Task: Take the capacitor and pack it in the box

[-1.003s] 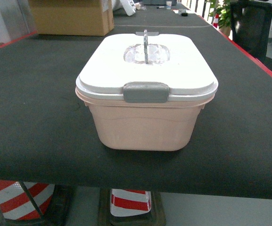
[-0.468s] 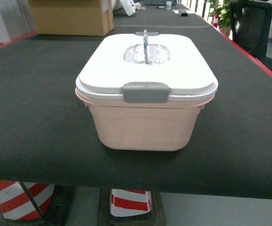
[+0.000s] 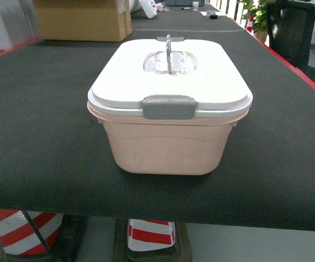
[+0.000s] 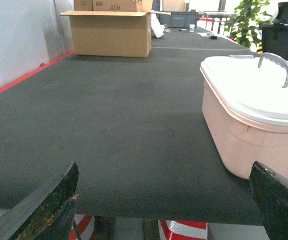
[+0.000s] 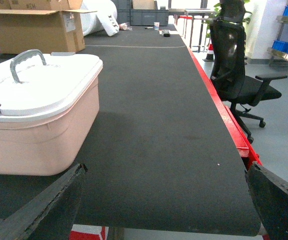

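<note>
The box (image 3: 168, 144) is a peach-pink tub standing near the table's front edge, its white lid (image 3: 201, 82) on, grey handle (image 3: 168, 52) upright and grey clasp (image 3: 168, 107) down. It also shows as the box (image 4: 243, 135) at the right of the left wrist view and the box (image 5: 39, 140) at the left of the right wrist view. My left gripper (image 4: 163, 200) is open, low, left of the box. My right gripper (image 5: 166, 200) is open, low, right of it. Both hold nothing. No capacitor is in view.
A brown cardboard carton (image 3: 83, 22) stands at the back left of the black table (image 3: 37, 136). A black office chair (image 5: 238, 75) stands beyond the table's red right edge (image 5: 223, 115). Red-and-white striped posts (image 3: 149, 234) show under the front edge.
</note>
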